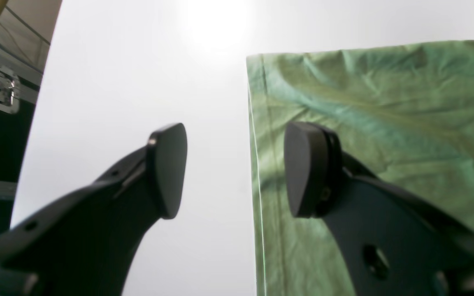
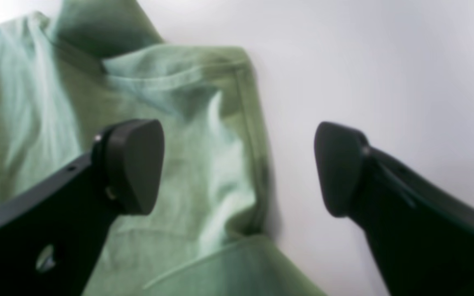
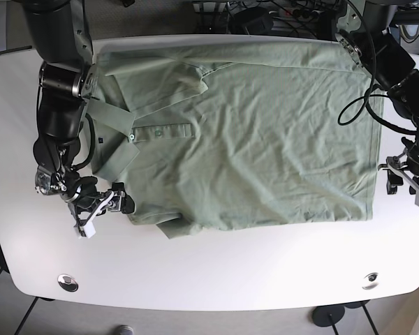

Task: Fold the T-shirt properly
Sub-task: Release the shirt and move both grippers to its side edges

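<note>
The green T-shirt (image 3: pixel 251 132) lay spread flat across the white table (image 3: pixel 216 272), collar toward the left, hem toward the right. The right gripper (image 2: pixel 239 168) hovered at the shirt's near left sleeve edge, jaws wide apart and holding nothing. The left gripper (image 1: pixel 235 170) hovered high beside the hem on the right, jaws partly open, empty.
</note>
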### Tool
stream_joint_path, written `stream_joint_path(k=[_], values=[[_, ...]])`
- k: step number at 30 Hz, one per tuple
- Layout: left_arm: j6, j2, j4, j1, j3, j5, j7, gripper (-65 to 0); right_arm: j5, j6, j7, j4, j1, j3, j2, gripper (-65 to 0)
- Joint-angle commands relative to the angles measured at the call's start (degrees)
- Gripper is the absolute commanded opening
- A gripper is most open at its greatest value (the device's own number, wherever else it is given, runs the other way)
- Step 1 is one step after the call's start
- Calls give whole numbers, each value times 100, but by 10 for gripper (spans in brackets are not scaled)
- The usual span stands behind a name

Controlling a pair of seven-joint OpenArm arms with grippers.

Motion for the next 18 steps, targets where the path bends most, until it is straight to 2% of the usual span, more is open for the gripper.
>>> stream_joint_path(k=[1,4,6,7,9,11,12,13,14,15,16,17,18], values=[[34,-153,3,-125,122,-56,-342,-308,81,44,248,-54,172,-158,126,-117],[38,-153,-6,-108,139,-56,-518,-308,81,35,389,-71,-13,-228,117,-117],[267,-153,-6,-108,148,-56,-526,-307,81,35,406,-71,-92,-237,99,-117],[416,-153,-6,-108,148,-56,-526,-307,108,35,406,-71,-118,-237,47,-119],[1005,-153,-129,-125,148,-47,-614,-307,81,35,406,-54,-241,-237,-76,-127],[1541,-153,-331,-125,157,-47,-913,-306,81,35,380,-45,-259,-246,-120,-211],[1884,-205,-498,-125,157,-47,-1133,-303,81,35,380,-45,-268,-246,-182,-312],[2042,-284,-665,-125,157,-47,-1212,-287,81,35,380,-45,-312,-246,-200,-371],[2192,-355,-973,-187,166,-56,-1256,-239,81,35,371,-36,-329,-246,-217,-422],[2280,-425,-1298,-398,166,-56,-1256,-183,81,35,380,-36,-329,-246,-217,-449],[2289,-478,-1553,-503,157,-56,-1256,-154,81,35,380,-27,-329,-246,-217,-479],[2280,-627,-1958,-635,157,-65,-1256,-143,81,35,389,-27,-329,-246,-217,-560],[2271,-698,-2257,-697,157,-91,-1256,-143,81,35,389,-27,-329,-246,-217,-614]])
